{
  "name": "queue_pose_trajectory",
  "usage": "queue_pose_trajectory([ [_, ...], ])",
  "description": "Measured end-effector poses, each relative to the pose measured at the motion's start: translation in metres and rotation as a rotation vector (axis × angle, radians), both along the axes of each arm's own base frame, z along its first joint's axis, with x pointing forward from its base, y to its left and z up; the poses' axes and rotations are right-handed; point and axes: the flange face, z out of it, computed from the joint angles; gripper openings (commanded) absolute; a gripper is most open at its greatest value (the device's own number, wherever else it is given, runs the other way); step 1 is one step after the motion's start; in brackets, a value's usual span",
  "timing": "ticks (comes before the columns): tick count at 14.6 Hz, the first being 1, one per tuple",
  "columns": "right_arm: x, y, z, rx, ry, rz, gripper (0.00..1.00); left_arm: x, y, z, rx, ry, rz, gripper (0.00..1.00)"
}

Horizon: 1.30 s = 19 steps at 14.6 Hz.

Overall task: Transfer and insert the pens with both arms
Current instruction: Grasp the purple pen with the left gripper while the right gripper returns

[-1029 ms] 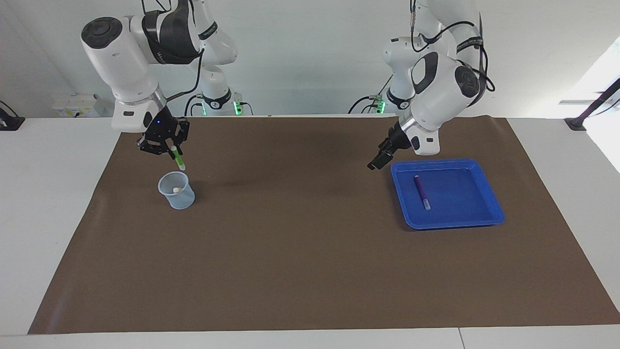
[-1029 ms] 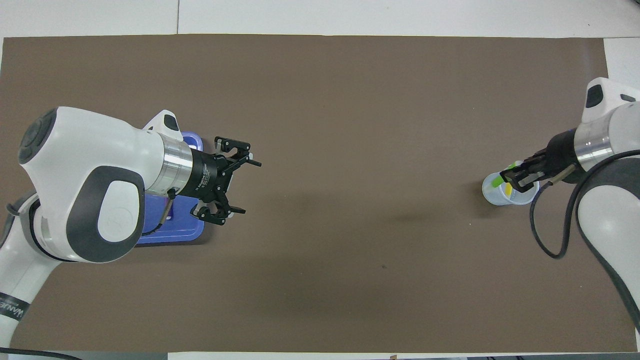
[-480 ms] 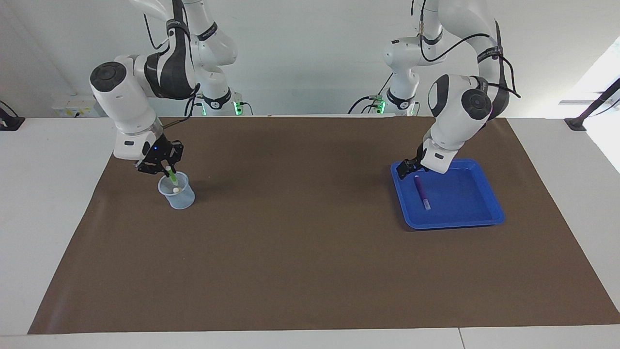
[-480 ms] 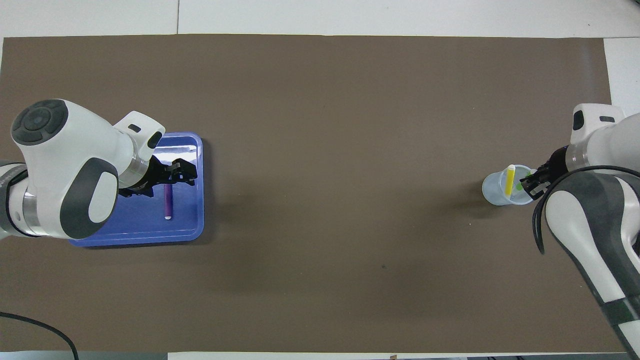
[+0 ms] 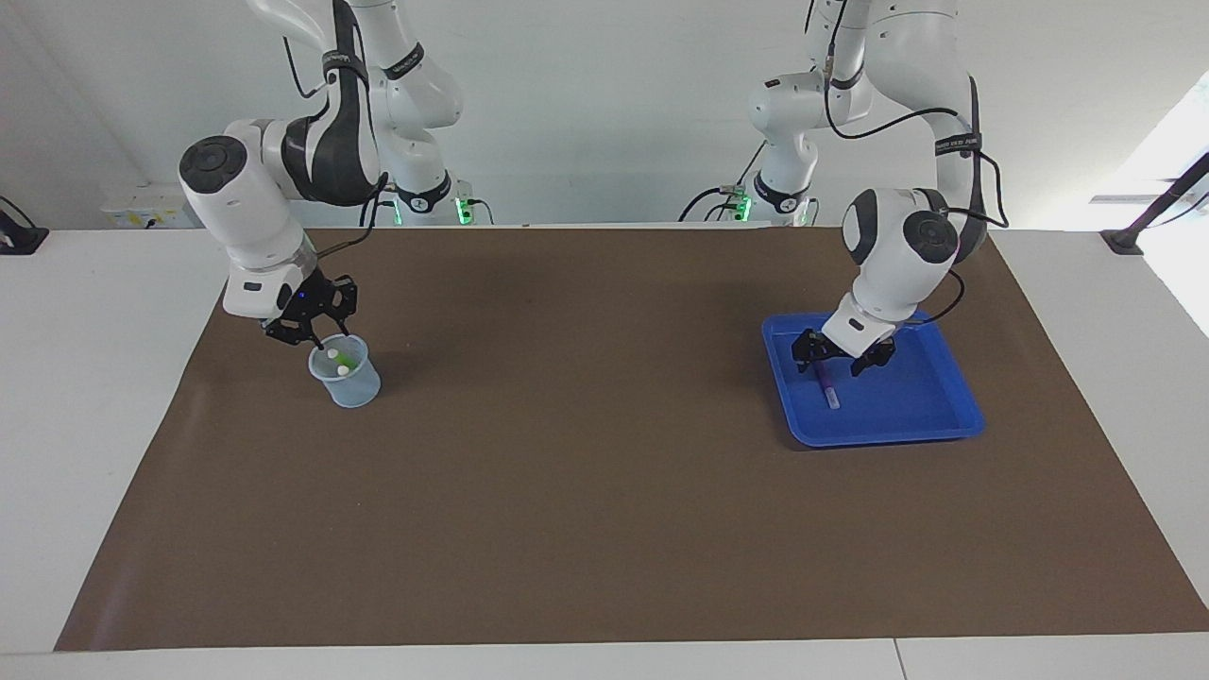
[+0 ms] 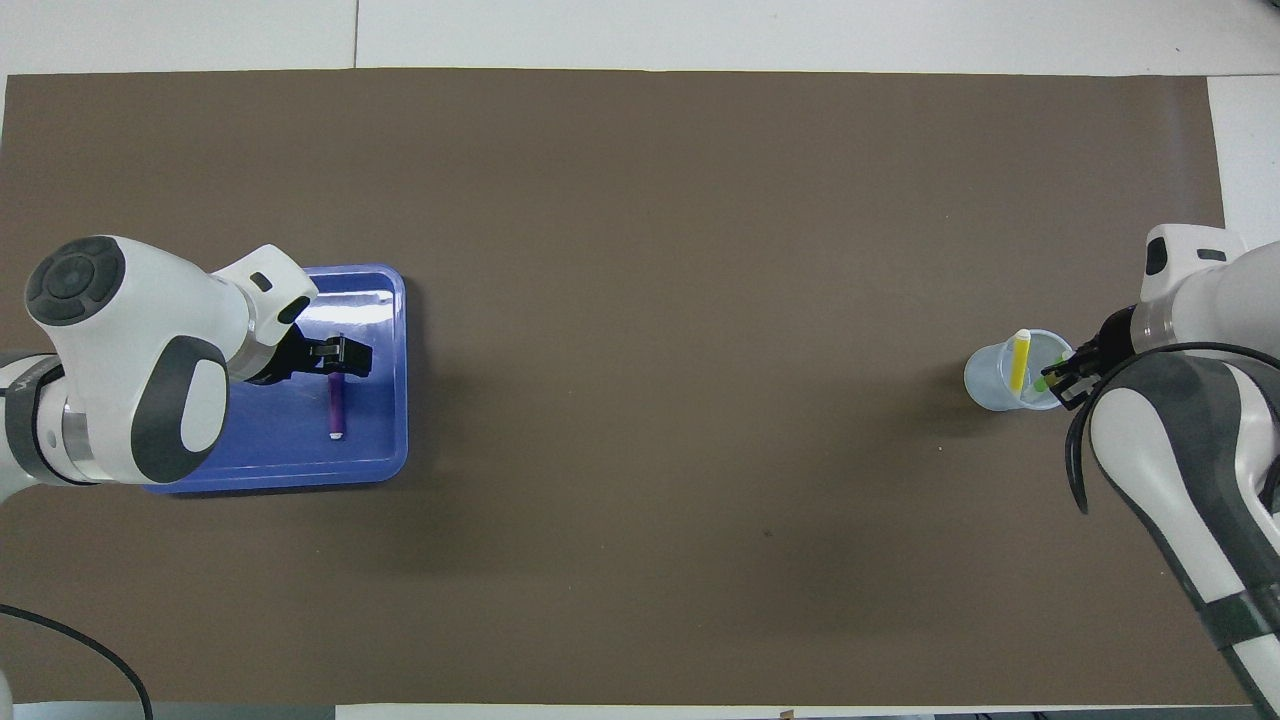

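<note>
Dropped since a second ago: left gripper (image 5: 839, 359) into blue tray (image 5: 945, 420), jaws spread astride purple pen (image 5: 825, 380). Right gripper (image 5: 312, 336) at cup (image 5: 348, 378) rim, jaws loosening, green pen (image 5: 342, 360) inside beside yellow pen (image 6: 1019, 362). Best centred on barrel, then clenched before lifting.

Purple pen (image 5: 827, 383), blue tray (image 5: 930, 417), brown mat (image 5: 604, 491).
</note>
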Motion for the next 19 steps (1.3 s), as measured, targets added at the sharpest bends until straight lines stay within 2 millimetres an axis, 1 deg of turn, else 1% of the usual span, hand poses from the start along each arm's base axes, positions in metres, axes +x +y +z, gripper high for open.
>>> queue_pose_trajectory([
  [2,0.000,0.002,0.001,0.000,-0.002,0.003,1.00,0.002,-0.006,-0.011,0.036,-0.021,-0.057,0.99],
  [3,0.000,0.002,0.002,0.004,-0.004,0.002,1.00,0.003,-0.006,-0.016,0.056,-0.030,-0.084,0.98],
  [4,0.001,0.005,0.004,0.022,-0.008,-0.007,1.00,0.005,-0.005,-0.022,0.066,-0.035,-0.098,0.96],
  [6,0.004,0.018,0.012,0.120,-0.010,-0.052,1.00,0.005,-0.005,-0.028,0.073,-0.034,-0.110,0.92],
  [8,0.008,0.035,0.027,0.225,0.003,-0.128,1.00,0.006,-0.004,-0.028,0.072,-0.038,-0.114,0.84],
  [11,0.011,0.071,0.045,0.392,0.044,-0.320,1.00,0.006,-0.004,-0.029,0.072,-0.038,-0.116,0.66],
  [13,0.010,0.103,0.054,0.494,0.087,-0.450,1.00,0.006,-0.004,-0.029,0.072,-0.038,-0.118,0.47],
  [14,0.011,0.119,0.062,0.528,0.108,-0.513,1.00,0.006,-0.004,-0.029,0.072,-0.038,-0.118,0.36],
  [15,0.011,0.133,0.072,0.551,0.123,-0.566,1.00,0.006,-0.005,-0.028,0.072,-0.039,-0.118,0.22],
  [16,0.011,0.145,0.081,0.573,0.137,-0.610,1.00,0.007,-0.005,-0.027,0.072,-0.041,-0.119,0.02],
  [17,0.009,0.155,0.089,0.596,0.152,-0.645,1.00,0.007,-0.005,-0.026,0.072,-0.044,-0.119,0.00],
  [19,0.004,0.176,0.099,0.617,0.182,-0.691,1.00,0.007,-0.005,-0.025,0.072,-0.046,-0.119,0.00],
])
